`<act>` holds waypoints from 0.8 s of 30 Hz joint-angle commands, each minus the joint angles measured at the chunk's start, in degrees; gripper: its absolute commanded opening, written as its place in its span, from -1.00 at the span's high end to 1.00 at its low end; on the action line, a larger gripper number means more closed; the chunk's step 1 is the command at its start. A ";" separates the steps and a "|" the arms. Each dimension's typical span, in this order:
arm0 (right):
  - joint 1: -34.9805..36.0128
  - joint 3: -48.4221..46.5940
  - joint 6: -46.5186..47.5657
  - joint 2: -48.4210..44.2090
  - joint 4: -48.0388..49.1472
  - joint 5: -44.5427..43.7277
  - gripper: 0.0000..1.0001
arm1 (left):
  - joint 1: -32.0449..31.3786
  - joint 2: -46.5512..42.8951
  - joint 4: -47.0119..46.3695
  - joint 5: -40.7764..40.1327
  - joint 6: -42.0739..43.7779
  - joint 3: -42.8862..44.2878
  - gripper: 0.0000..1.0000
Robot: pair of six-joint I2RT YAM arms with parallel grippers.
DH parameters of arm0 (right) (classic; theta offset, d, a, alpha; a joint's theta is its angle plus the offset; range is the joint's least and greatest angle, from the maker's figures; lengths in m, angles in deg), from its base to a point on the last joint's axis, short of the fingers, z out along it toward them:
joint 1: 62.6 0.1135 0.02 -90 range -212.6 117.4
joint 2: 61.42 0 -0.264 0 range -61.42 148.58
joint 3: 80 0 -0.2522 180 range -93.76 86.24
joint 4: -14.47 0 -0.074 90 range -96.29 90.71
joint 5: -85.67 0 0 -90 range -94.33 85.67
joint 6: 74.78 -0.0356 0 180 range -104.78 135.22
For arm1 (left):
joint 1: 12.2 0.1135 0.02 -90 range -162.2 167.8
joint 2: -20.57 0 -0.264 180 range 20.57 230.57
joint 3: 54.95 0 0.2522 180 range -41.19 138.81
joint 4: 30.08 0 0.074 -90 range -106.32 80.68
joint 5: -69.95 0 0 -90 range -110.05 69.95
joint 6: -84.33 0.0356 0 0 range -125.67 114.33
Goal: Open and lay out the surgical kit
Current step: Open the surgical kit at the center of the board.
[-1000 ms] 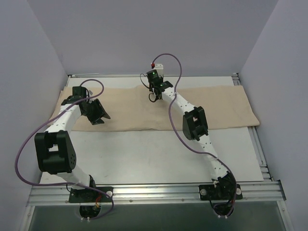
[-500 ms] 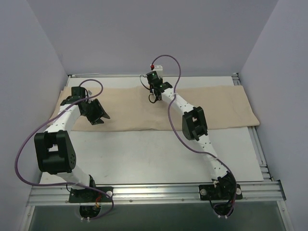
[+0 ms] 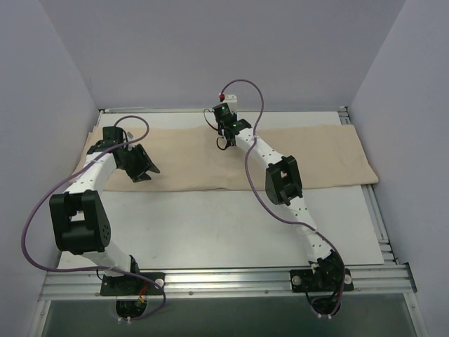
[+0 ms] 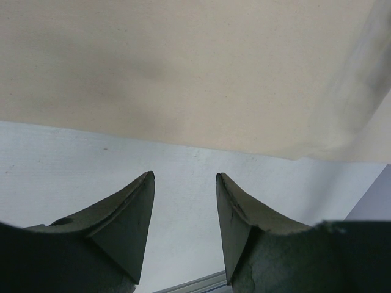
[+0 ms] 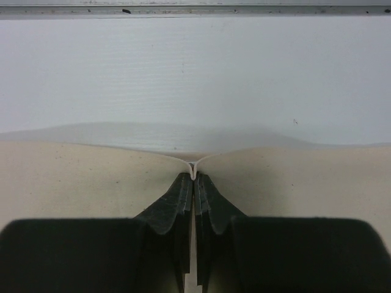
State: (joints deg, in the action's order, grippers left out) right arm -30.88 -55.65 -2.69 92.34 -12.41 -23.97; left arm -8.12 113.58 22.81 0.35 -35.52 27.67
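The surgical kit shows as a large beige cloth wrap (image 3: 316, 158) spread flat across the far half of the table. My right gripper (image 3: 222, 118) reaches to the wrap's far edge near the middle. In the right wrist view it (image 5: 193, 176) is shut on a small pinched fold of that edge of the beige cloth (image 5: 79, 180). My left gripper (image 3: 144, 170) hovers over the wrap's near left edge. In the left wrist view it (image 4: 184, 176) stands open with nothing between its fingers, over white table just short of the cloth (image 4: 183, 73).
The white table top (image 3: 210, 225) runs from the wrap to an aluminium rail (image 3: 231, 281) at the near edge. Grey walls close in the left, right and back. A small white box with a red end is part of my right arm's wrist.
My right gripper has closed its fingers onto the wrap's far edge, pinching up a small fold. The left arm has stayed where it was.
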 commanded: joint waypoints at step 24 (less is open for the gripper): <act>2.72 24.00 -1.52 -29.18 -14.30 15.14 1.00 | 3.66 -0.20 3.40 2.09 -4.08 7.34 -0.14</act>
State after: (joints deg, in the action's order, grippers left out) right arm -30.07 -37.37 -6.32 69.98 -22.58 -13.96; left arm -5.35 113.62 25.13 0.83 -38.01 32.34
